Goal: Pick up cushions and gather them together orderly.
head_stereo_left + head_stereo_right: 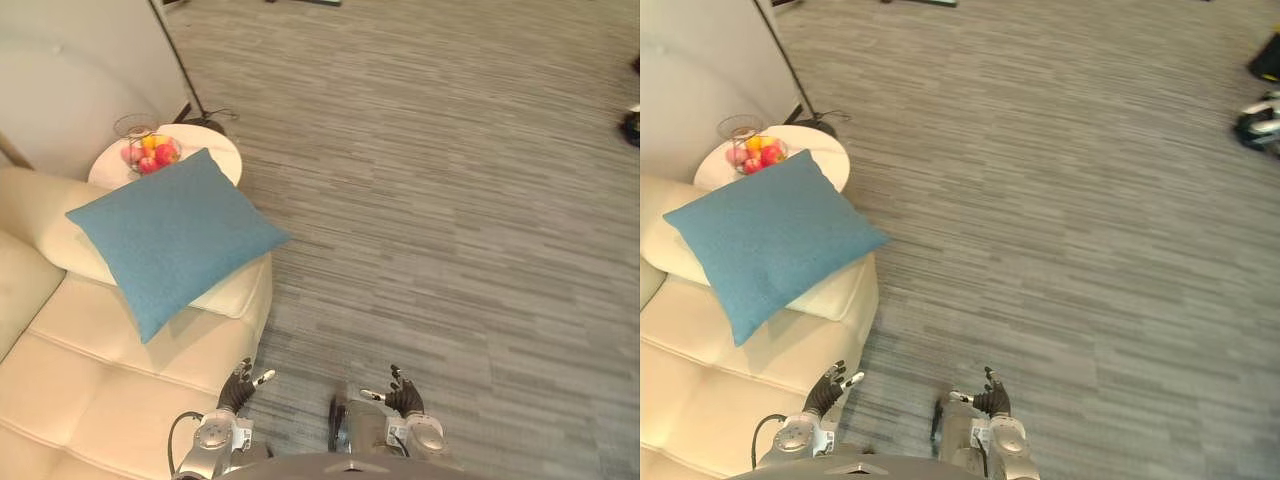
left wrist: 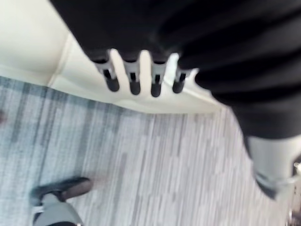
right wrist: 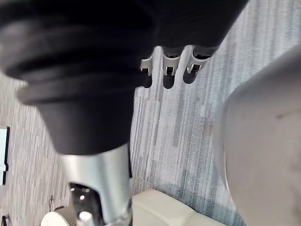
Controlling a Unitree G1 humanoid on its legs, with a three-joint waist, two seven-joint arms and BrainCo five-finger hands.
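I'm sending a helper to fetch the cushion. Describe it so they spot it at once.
Find the cream sofa on the robot's left. A square cushion lies across its armrest, beside the white table holding a fruit bowl. It alone is blue amid cream upholstery.

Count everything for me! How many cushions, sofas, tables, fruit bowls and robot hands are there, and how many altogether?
Cushions: 1 (blue cushion)
Sofas: 1 (cream sofa)
Tables: 1 (round white table)
Fruit bowls: 1 (wire bowl of fruit)
Robot hands: 2 (left hand, right hand)
Total: 6
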